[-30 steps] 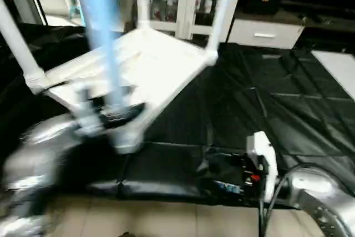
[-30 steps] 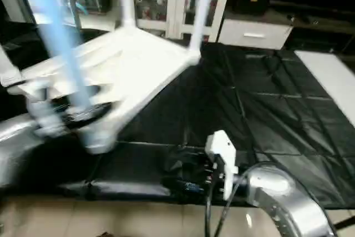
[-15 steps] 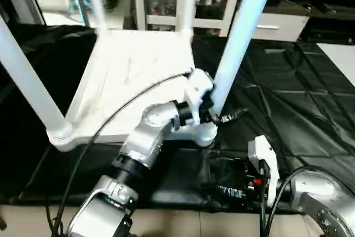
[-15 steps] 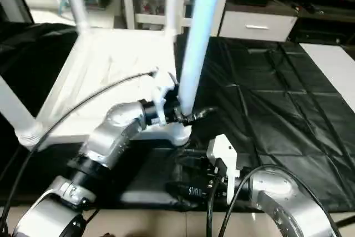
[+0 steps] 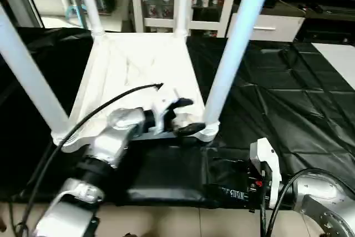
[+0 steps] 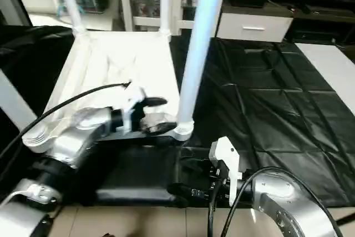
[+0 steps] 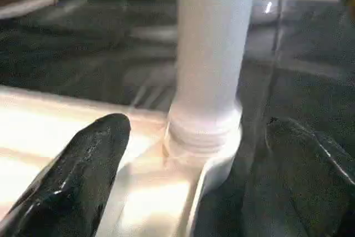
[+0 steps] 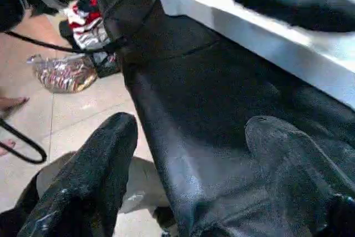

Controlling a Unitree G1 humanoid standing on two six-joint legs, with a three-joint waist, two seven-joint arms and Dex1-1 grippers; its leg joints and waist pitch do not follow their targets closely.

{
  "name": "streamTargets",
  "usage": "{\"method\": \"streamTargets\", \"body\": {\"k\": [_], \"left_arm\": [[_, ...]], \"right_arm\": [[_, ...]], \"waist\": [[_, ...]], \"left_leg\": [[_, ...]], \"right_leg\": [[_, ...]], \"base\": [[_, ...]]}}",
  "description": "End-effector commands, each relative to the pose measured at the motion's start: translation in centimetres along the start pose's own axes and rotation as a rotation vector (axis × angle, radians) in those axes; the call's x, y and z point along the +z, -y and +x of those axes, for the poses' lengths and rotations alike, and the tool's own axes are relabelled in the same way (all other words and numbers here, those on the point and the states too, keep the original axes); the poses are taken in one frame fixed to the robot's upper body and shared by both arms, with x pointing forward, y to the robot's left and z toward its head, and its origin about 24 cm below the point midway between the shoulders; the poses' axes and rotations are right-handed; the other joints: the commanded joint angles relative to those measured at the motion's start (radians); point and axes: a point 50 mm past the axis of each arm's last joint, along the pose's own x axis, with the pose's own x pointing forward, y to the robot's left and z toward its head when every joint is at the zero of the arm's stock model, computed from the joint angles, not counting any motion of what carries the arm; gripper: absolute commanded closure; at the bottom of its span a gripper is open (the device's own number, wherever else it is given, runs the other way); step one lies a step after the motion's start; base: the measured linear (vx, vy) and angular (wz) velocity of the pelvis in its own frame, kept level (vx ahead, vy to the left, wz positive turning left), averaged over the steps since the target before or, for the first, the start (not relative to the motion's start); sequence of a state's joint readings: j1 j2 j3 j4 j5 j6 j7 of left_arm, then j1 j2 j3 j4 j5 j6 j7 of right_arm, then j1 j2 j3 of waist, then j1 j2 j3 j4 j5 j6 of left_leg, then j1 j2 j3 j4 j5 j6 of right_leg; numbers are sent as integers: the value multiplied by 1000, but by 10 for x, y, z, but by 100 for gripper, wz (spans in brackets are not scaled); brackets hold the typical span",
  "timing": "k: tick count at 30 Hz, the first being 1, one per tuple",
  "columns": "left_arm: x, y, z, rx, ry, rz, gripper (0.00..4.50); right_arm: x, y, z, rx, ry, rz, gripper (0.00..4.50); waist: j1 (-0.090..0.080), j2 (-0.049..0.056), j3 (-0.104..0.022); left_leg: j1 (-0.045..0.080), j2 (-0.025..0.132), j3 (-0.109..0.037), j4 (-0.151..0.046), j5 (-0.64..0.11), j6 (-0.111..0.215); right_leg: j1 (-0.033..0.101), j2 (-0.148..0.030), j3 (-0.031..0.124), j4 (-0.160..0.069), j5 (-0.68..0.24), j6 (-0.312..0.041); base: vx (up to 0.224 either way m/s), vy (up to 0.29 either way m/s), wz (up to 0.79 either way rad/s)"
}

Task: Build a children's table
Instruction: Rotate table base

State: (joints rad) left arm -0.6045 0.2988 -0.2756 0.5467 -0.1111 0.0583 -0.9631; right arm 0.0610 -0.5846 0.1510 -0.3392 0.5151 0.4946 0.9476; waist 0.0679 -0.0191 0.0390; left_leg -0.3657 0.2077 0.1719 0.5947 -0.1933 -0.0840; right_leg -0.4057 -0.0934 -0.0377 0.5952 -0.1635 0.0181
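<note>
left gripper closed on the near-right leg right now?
No: in the left wrist view the two black fingers stand wide apart on either side of the leg, neither one touching it.

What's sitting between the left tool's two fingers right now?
In the left wrist view, the near leg stands threaded into its corner socket between the open left tool's fingers, untouched.

This looks like a home living room. A white glass-fronted display cabinet (image 5: 183, 1) filled with small colourful toys stands at the back. Right of that cabinet sits a low white drawer unit (image 5: 272, 26), and a creased black sheet covers the raised work table before it.
</note>
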Motion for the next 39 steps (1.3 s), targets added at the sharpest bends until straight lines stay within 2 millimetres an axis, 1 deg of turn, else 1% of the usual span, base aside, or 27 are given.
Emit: {"method": "streamTargets", "body": {"k": [1,3,5,8,9,11,12,14,15,16,18,20,22,24,27,28,30,31,33,34,35,37,38,39], "left_arm": [[-6,-2,0,-16,-84,47,7],[-12,-5,-1,6,-145,56,7],[-14,-6,-2,10,-161,49,7],[-20,-7,-1,-1,-210,25,7],[-20,-8,-1,12,-214,25,21],[-20,-11,1,52,-215,40,21],[-19,-13,2,66,-210,37,33],[-19,-15,5,80,-210,28,51],[-19,-13,6,63,-214,26,60],[-21,-11,6,26,-232,17,70],[-23,-8,6,-8,-252,6,89],[-24,-6,6,-33,-264,5,101],[-24,-5,7,-39,-262,-6,119],[-22,-4,10,-55,-240,-25,139],[-20,0,14,-79,-228,-44,157],[-19,1,16,-86,-222,-48,174],[-18,4,21,-93,-221,-57,179],[-18,4,22,-95,-222,-56,191],[-18,6,25,-100,-227,-54,209],[-18,7,27,-103,-230,-55,214],[-18,8,29,-105,-236,-57,218],[-20,9,31,-109,-253,-56,235],[-21,9,32,-110,-270,-56,251],[-22,9,33,-99,-283,-55,251]], "right_arm": [[4,5,-4,-15,-4,-30,106],[5,6,-4,-11,-13,-40,106],[6,6,-4,-10,-16,-43,106],[7,10,-6,-30,-26,-60,106],[7,11,-6,-35,-27,-64,106],[8,13,-7,-60,-22,-78,106],[9,17,-7,-97,-22,-91,106],[10,27,-10,-185,-23,-111,106],[10,31,-11,-224,-32,-118,106],[9,37,-14,-271,-43,-127,106],[9,42,-17,-307,-50,-134,106],[9,47,-20,-354,-60,-146,106],[10,48,-22,-359,-54,-147,106],[11,49,-24,-363,-44,-148,106],[11,51,-26,-380,-46,-154,106],[10,52,-27,-388,-48,-158,106],[10,55,-27,-412,-53,-163,106],[10,56,-27,-414,-54,-164,106],[10,58,-27,-426,-59,-168,106],[10,59,-27,-434,-62,-170,106],[10,60,-27,-449,-64,-173,106],[10,62,-28,-469,-64,-178,106],[11,64,-29,-484,-63,-183,106],[11,65,-29,-494,-57,-186,106]], "waist": [[0,-8,-54],[1,-9,-56],[3,-9,-58],[5,-7,-58],[5,-7,-58],[6,-9,-57],[7,-8,-55],[6,-11,-55],[6,-11,-53],[7,-10,-53],[5,-10,-53],[4,-7,-55],[4,-8,-56],[4,-9,-58],[6,-7,-59],[6,-8,-60],[8,-9,-59],[8,-8,-59],[10,-9,-57],[10,-7,-57],[9,-9,-57],[10,-8,-58],[9,-8,-58],[9,-6,-59]], "left_leg": [[6,16,2,-79,-236,29],[7,16,3,-77,-223,29],[5,16,3,-75,-204,29],[6,16,4,-74,-187,35],[6,16,5,-73,-187,37],[6,15,6,-73,-203,36],[5,15,5,-74,-212,31],[6,13,6,-75,-227,23],[7,13,5,-76,-243,16],[8,13,5,-76,-247,13],[6,13,4,-79,-251,7],[6,13,3,-78,-246,8],[6,13,4,-76,-237,13],[5,14,5,-74,-218,25],[7,15,6,-72,-193,39],[6,15,6,-71,-189,41],[7,14,8,-71,-188,46],[7,14,8,-71,-189,46],[8,14,8,-72,-212,43],[8,14,8,-72,-214,42],[7,14,7,-73,-215,39],[8,13,7,-72,-213,34],[8,13,7,-72,-211,34],[7,14,6,-72,-204,35]], "right_leg": [[41,-32,24,-66,-244,-160],[40,-31,24,-65,-221,-163],[43,-33,24,-60,-194,-172],[44,-33,24,-55,-147,-196],[45,-34,24,-55,-143,-202],[45,-35,24,-59,-173,-199],[44,-36,25,-62,-197,-193],[42,-36,24,-66,-238,-181],[41,-36,24,-70,-274,-172],[40,-37,24,-72,-288,-166],[40,-36,23,-73,-307,-158],[40,-36,24,-72,-285,-162],[42,-35,23,-68,-255,-171],[45,-34,23,-64,-212,-187],[45,-33,23,-59,-161,-211],[46,-33,23,-58,-152,-215],[47,-34,23,-58,-149,-224],[47,-34,23,-59,-153,-224],[46,-35,24,-64,-196,-212],[46,-35,24,-64,-201,-210],[47,-35,24,-66,-208,-204],[46,-34,23,-66,-208,-201],[46,-34,23,-65,-204,-202],[47,-34,23,-64,-187,-205]], "base": [[0,0,0],[0,0,0],[0,0,0],[0,0,0],[0,0,0],[0,0,0],[0,0,0],[0,0,0],[0,0,0],[0,0,0],[0,0,0],[0,0,0],[0,0,0],[0,0,0],[0,0,0],[0,0,0],[0,0,0],[0,0,0],[0,0,0],[0,0,0],[0,0,0],[0,0,0],[0,0,0],[0,0,0]]}}
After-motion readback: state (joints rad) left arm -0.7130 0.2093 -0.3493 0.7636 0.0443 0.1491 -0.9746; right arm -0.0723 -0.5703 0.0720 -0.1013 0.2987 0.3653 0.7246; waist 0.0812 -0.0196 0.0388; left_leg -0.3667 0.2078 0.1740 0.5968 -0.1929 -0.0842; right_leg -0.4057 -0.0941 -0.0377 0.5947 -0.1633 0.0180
